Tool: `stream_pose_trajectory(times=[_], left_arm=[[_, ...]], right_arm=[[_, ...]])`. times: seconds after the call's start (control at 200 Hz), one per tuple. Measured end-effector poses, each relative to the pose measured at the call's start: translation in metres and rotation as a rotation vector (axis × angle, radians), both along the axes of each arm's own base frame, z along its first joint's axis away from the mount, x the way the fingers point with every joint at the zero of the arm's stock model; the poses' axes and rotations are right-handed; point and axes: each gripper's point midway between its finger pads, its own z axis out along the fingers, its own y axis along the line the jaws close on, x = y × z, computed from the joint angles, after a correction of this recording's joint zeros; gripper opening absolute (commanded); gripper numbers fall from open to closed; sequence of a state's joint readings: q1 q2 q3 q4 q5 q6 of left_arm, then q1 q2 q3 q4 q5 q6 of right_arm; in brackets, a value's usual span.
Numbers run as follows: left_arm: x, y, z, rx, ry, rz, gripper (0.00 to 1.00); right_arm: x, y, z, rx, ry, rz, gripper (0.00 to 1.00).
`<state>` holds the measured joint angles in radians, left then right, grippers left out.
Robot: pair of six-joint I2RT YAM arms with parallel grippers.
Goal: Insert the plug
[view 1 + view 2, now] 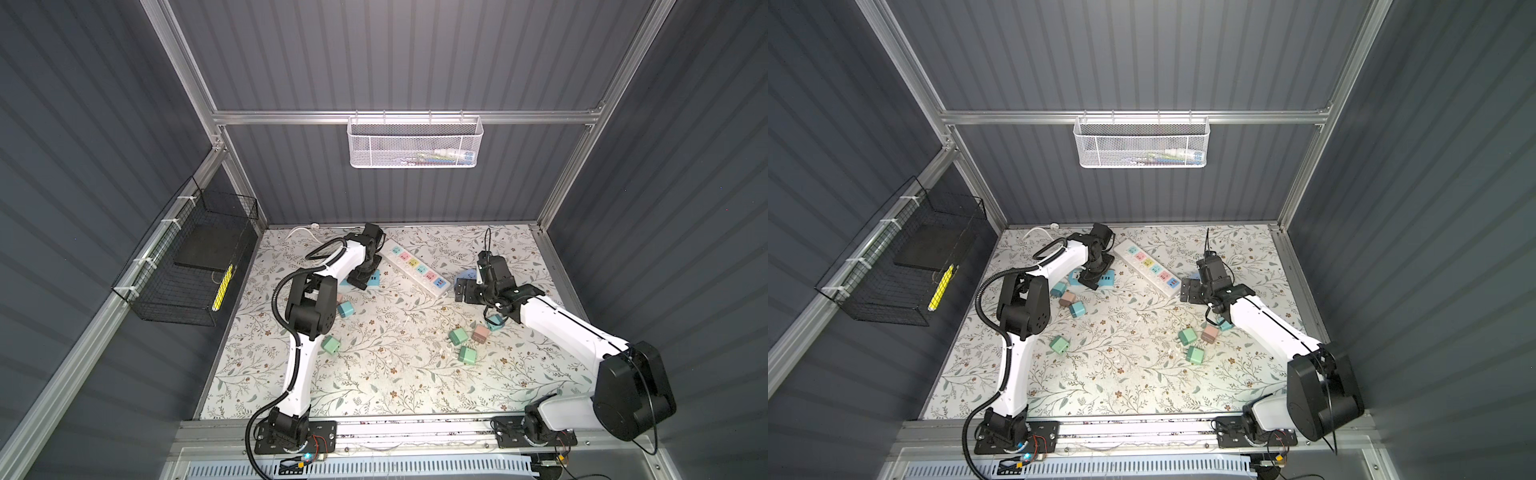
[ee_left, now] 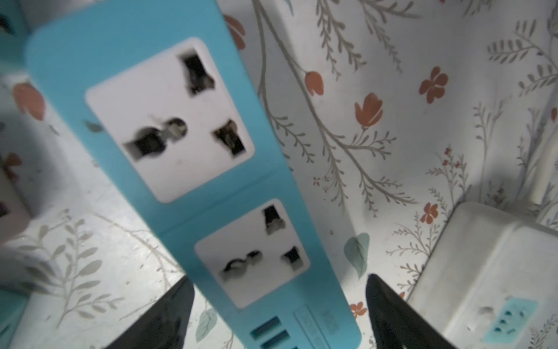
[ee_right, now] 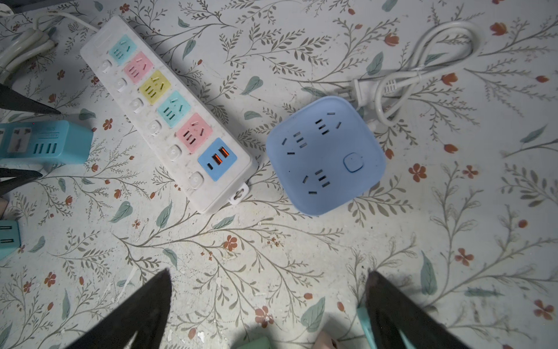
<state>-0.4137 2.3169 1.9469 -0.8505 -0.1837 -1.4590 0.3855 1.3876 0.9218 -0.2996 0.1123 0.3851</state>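
Note:
Several small plug cubes lie loose on the floral table: a green one (image 1: pixel 331 345) and a teal one (image 1: pixel 344 309) on the left, and green (image 1: pixel 457 336) and pink (image 1: pixel 480 332) ones on the right. Neither gripper holds one. My left gripper (image 2: pixel 280 278) is open and low over a turquoise socket strip (image 2: pixel 169 121), with a dark finger on each side and a gap to each. My right gripper (image 3: pixel 269 272) hangs open above bare table, close to a blue square socket block (image 3: pixel 326 154). A white power strip (image 3: pixel 169 114) with coloured sockets lies between the two grippers.
A white cable (image 3: pixel 422 69) with its own plug coils behind the blue block. A black wire basket (image 1: pixel 187 266) hangs on the left wall and a white mesh basket (image 1: pixel 415 143) on the back wall. More plug cubes (image 1: pixel 1066 298) sit beside the left arm.

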Motion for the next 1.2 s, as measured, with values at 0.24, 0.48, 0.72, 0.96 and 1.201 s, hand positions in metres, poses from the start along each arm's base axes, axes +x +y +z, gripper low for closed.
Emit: stream_pose_trajectory(times=[0.24,0.48,0.72,0.96,1.201], left_arm=[[-0.005,0.005,-0.006,0.007,0.005,0.019,0.66],[-0.023,0.012,-0.007,0.025,0.027,-0.030,0.62],[-0.043,-0.004,-0.007,0.059,0.044,-0.219,0.59],[-0.119,-0.043,-0.014,0.108,0.100,-0.475,0.58],[-0.176,-0.061,-0.017,0.126,0.142,-0.657,0.67]], right_arm=[[-0.001,0.002,0.000,0.010,0.004,0.007,0.99],[-0.002,0.003,-0.002,0.024,0.010,0.010,0.99],[-0.004,0.004,0.002,0.036,0.001,0.009,0.99],[-0.004,0.003,0.010,0.042,-0.021,0.006,0.99],[-0.005,0.001,0.009,0.037,-0.021,0.002,0.99]])
